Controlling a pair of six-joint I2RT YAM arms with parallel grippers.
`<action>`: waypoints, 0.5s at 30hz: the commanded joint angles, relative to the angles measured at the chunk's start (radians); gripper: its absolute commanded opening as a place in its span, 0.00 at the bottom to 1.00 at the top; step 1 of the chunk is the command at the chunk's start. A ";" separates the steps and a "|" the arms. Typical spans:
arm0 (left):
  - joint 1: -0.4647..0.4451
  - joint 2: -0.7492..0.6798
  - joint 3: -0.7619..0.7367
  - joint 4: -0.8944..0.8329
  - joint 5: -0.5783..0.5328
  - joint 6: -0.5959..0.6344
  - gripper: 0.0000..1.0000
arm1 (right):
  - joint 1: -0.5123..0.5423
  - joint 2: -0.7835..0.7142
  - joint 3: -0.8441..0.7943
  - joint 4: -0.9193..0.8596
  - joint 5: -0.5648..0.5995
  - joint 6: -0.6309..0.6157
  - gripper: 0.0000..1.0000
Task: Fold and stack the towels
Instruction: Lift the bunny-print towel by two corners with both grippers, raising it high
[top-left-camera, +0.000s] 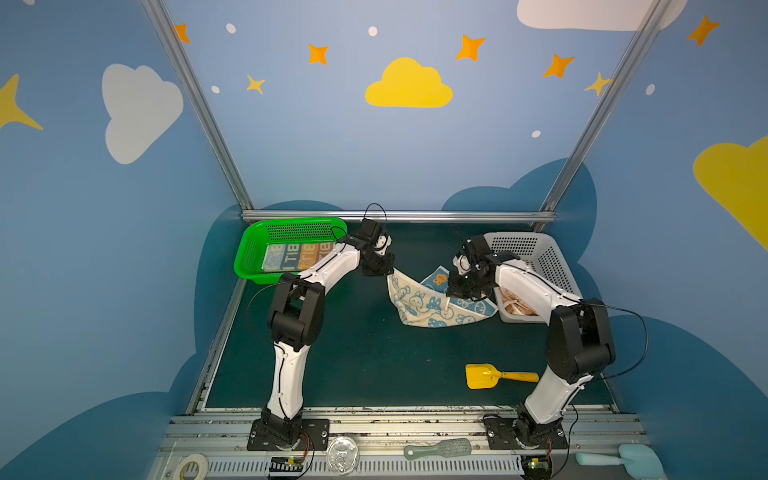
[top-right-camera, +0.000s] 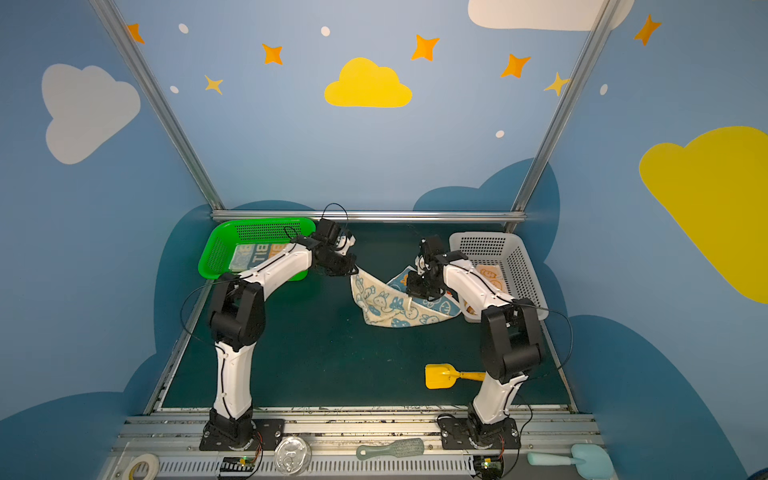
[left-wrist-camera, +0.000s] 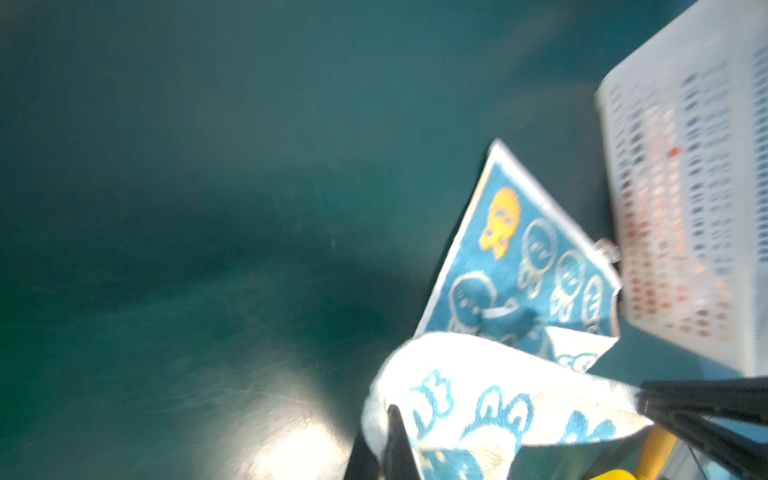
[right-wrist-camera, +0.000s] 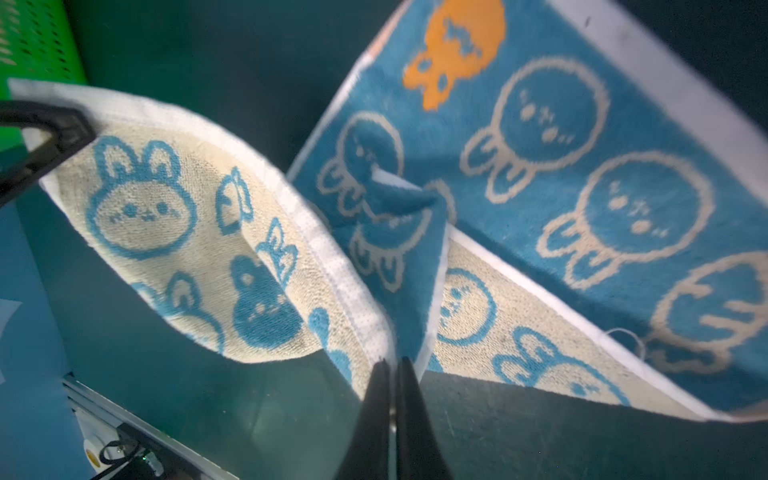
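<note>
— Towel (top-left-camera: 415, 304), where is it hanging?
— It is sagging between both arms, over the mat (top-left-camera: 353, 357), beside the white basket (top-left-camera: 555, 259).
— Grip?
— Left gripper (top-left-camera: 391, 271) and right gripper (top-left-camera: 451, 296) are each clenching its edge.

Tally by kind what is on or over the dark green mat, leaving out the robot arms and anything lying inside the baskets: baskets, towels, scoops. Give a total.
Baskets: 2 (green basket, white basket)
Towels: 1 (blue and cream rabbit towel)
Scoops: 1 (yellow scoop)
Total: 4
</note>
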 joint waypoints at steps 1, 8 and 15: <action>0.013 -0.072 0.070 0.025 -0.107 0.044 0.03 | -0.014 -0.004 0.121 -0.092 0.002 -0.011 0.00; 0.047 -0.141 0.190 0.054 -0.130 0.087 0.03 | -0.056 0.035 0.466 -0.221 0.004 -0.026 0.00; 0.052 -0.201 0.284 0.095 -0.138 0.151 0.03 | -0.093 -0.006 0.564 -0.060 -0.023 -0.072 0.00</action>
